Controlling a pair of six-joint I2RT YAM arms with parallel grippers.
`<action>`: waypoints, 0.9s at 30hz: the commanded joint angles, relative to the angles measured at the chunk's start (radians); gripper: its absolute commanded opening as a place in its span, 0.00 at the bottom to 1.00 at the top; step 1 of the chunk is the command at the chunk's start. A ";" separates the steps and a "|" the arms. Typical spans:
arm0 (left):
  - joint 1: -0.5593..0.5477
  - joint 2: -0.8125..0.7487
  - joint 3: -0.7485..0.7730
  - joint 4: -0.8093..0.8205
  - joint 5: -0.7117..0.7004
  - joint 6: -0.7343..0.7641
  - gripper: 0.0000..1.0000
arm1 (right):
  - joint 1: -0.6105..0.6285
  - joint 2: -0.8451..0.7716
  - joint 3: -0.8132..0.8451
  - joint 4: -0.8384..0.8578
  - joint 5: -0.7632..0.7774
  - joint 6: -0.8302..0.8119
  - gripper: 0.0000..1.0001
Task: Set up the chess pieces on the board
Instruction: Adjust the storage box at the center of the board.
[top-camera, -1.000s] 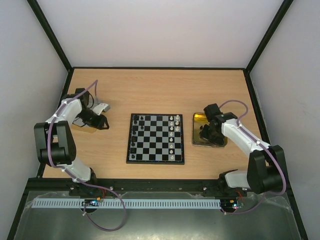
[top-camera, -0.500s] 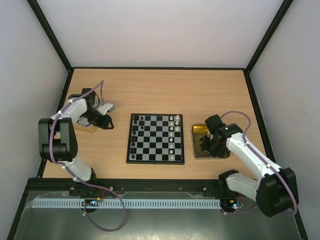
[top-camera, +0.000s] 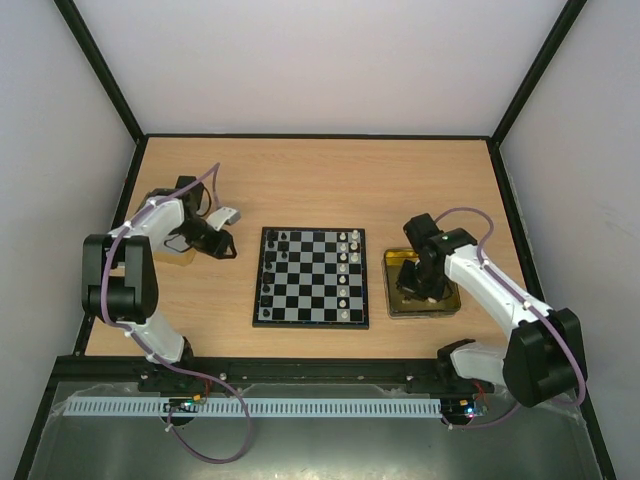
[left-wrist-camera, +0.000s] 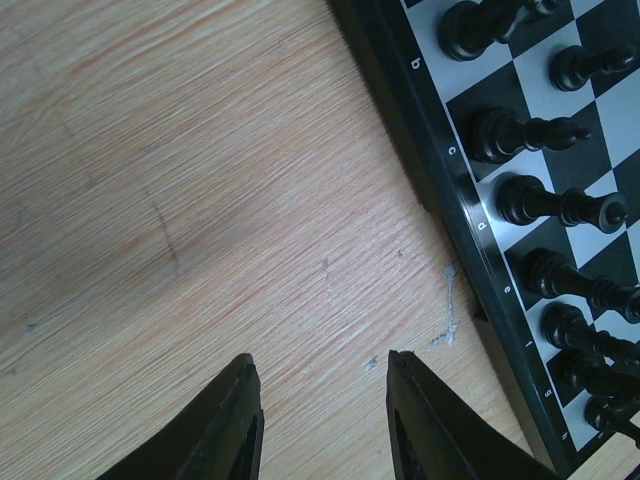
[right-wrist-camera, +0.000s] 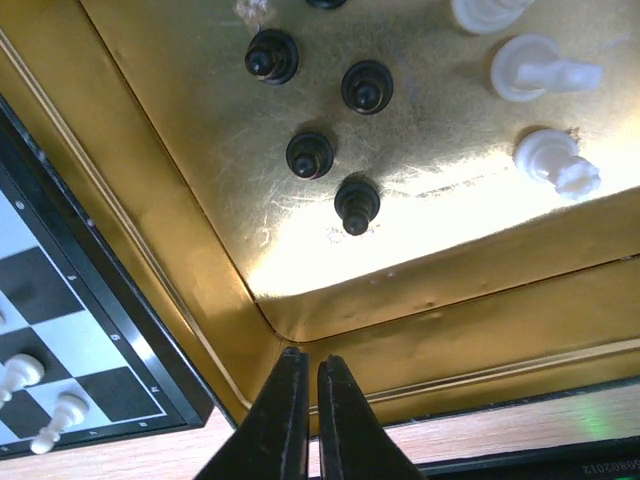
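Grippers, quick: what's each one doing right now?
Left gripper: open, empty, above the table.
Right gripper: shut, holding nothing, over the tin.

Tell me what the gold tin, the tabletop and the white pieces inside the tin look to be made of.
Gold tin: likely thin metal with a glossy finish, showing bright glare and fine scratches.
Tabletop: wood or wood-look laminate, matte, with light streaky grain.
White pieces: probably moulded plastic, smooth and slightly translucent.

The site was a robotics laboratory cell. White panels (top-camera: 320, 60) in a black frame (top-camera: 100, 70) enclosed a wooden table (top-camera: 320, 180) carrying a left arm (top-camera: 120, 285) and a right arm (top-camera: 490, 285).
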 joint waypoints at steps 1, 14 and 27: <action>-0.006 0.016 -0.021 0.007 -0.013 -0.009 0.36 | 0.029 0.013 -0.019 -0.002 -0.010 -0.022 0.03; -0.006 0.050 -0.032 0.024 -0.031 0.024 0.36 | 0.273 0.083 -0.039 0.063 -0.064 0.085 0.02; -0.007 0.065 -0.066 0.051 -0.025 0.030 0.36 | 0.283 0.104 0.049 0.026 -0.012 0.080 0.02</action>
